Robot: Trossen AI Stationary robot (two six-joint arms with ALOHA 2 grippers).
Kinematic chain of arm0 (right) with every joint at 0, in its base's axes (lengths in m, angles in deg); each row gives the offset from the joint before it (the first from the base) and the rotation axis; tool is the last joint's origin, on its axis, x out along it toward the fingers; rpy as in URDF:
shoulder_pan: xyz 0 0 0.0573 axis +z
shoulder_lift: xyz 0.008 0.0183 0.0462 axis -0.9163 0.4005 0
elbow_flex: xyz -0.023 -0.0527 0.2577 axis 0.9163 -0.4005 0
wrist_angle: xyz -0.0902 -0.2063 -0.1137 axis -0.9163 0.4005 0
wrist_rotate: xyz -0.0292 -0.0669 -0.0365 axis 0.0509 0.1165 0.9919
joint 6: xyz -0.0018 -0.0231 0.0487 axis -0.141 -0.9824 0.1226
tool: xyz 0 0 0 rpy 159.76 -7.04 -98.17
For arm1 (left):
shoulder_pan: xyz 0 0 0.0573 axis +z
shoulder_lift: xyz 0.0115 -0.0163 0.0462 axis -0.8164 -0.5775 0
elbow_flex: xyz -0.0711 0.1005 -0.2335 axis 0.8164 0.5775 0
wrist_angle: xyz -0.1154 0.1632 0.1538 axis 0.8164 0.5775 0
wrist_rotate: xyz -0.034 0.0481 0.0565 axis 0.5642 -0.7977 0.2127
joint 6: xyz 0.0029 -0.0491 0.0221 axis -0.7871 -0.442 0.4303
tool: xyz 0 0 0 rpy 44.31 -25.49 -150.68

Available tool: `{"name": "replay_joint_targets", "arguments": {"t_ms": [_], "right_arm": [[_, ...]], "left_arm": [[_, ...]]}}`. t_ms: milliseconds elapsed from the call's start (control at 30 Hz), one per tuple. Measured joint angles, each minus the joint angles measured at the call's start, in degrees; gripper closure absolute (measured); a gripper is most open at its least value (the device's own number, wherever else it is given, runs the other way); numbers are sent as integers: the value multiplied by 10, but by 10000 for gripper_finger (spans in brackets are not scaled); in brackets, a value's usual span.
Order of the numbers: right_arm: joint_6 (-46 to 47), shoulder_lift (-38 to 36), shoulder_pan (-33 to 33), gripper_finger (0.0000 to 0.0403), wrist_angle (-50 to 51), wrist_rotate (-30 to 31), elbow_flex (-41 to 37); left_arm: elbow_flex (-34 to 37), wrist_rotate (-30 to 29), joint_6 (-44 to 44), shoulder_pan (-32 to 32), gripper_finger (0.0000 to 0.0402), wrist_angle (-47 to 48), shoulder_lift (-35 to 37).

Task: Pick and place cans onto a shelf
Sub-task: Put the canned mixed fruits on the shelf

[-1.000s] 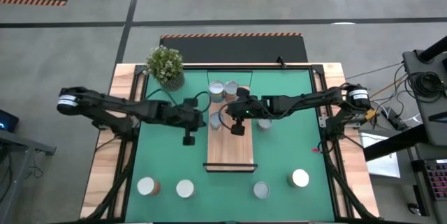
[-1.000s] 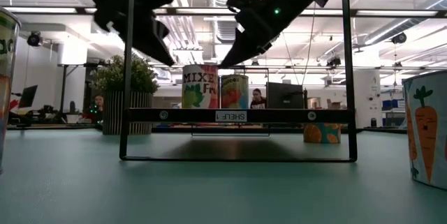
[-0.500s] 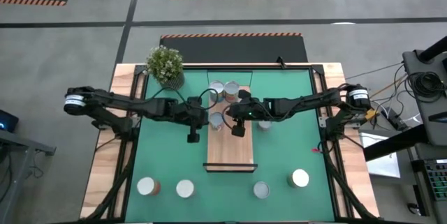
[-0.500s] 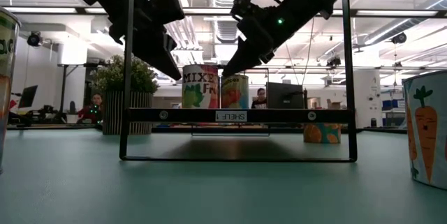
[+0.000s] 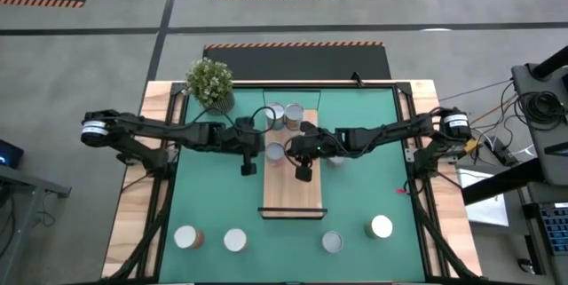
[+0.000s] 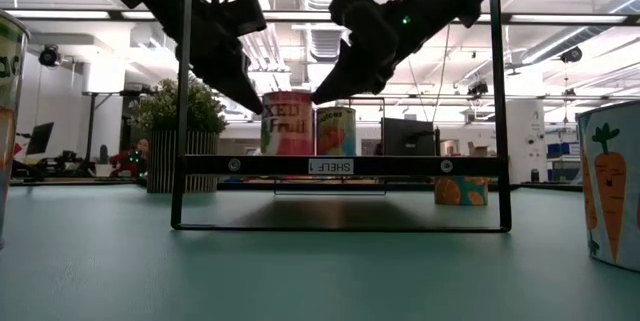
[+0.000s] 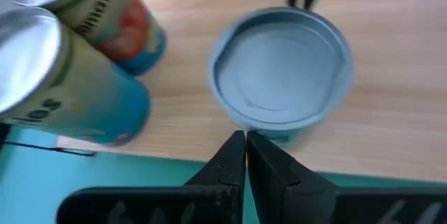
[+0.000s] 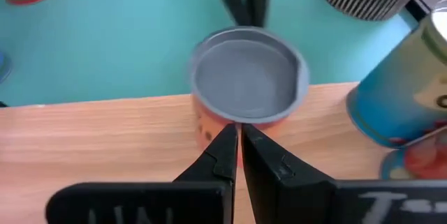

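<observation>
I am reaching both arms in over the green mat (image 5: 213, 205), meeting above the far end of the shelf (image 5: 291, 198). The shelf is lying in the middle of the mat, a long wood plank on a thin dark frame. A potted plant (image 5: 210, 83) is standing at the far left corner.

My left gripper (image 5: 253, 148) is hanging at the shelf's left edge, its fingers (image 7: 234, 155) pressed together, holding nothing. My right gripper (image 5: 294, 149) is hovering over the plank, its fingers (image 8: 225, 151) also pressed together and empty. Each is sitting right at the rim of one can (image 5: 275, 152), which is standing upright on the shelf between them.

Two more cans (image 5: 284, 114) are standing close together at the shelf's far end, and another (image 5: 335, 157) is sitting on the mat just right of the plank. Four cans (image 5: 234, 240) are waiting in a row along the near edge of the mat, well apart from the shelf.
</observation>
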Motion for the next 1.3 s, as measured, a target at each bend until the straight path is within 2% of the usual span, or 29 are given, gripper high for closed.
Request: {"name": "replay_joint_targets", "arguments": {"t_ms": [133,233,367,433,500,600,800,900,1133,1300], "right_arm": [[-20,0,12,390,2,0,0],[-22,-2,16,390,8,1,0],[-22,-6,13,390,24,14,0],[-29,-6,12,390,25,49,0],[-36,-2,8,390,19,79,0],[-45,12,-5,390,-9,84,1],[-54,41,-18,390,-22,65,8],[-54,41,-15,390,-18,63,8],[-54,40,-10,390,-8,20,8],[-51,40,-9,390,-8,20,8]], "left_arm": [[0,-63,-11,1,402,-4,0],[0,-73,-11,1,402,0,1],[0,-60,-11,1,402,38,12],[0,-27,-12,1,402,58,20],[0,31,-12,1,402,63,24],[2,78,-5,0,402,40,19],[2,60,5,5,402,10,-2],[2,35,3,6,402,13,-5],[2,23,-8,7,402,20,-2],[2,16,-12,8,402,19,-2]]}}
